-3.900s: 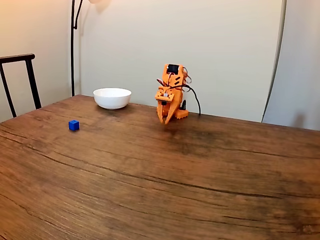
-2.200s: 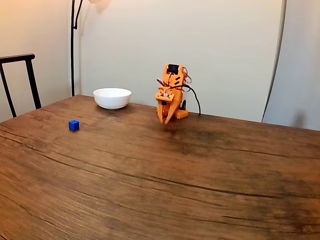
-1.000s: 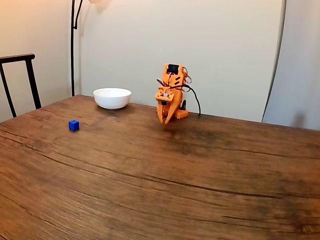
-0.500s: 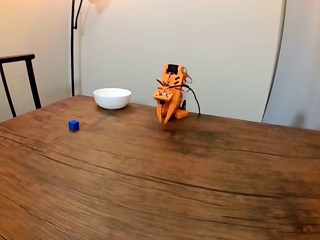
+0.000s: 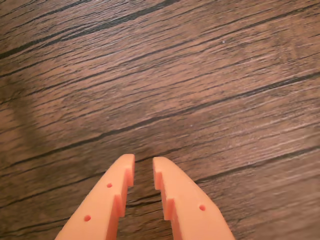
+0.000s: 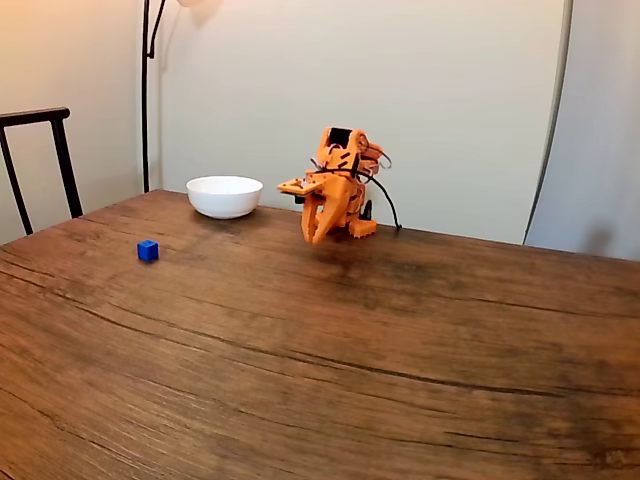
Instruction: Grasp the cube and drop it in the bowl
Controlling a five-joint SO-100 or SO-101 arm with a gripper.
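Swung toward the cube (image 6: 148, 250), the tool (image 6: 311, 238) hangs slightly parted.

Wood table (image 6: 400, 380), pale wall (image 6: 450, 100), black chair (image 6: 40, 150) at left w/ lamp pole (image 6: 146, 100).

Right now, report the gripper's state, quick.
Gripper: slightly open, a narrow gap between the fingertips, holding nothing; the cube sits on the table.

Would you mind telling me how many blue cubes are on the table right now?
1. The cube sits on the table at the fixed view's left, in front of the bowl, apart from the gripper.
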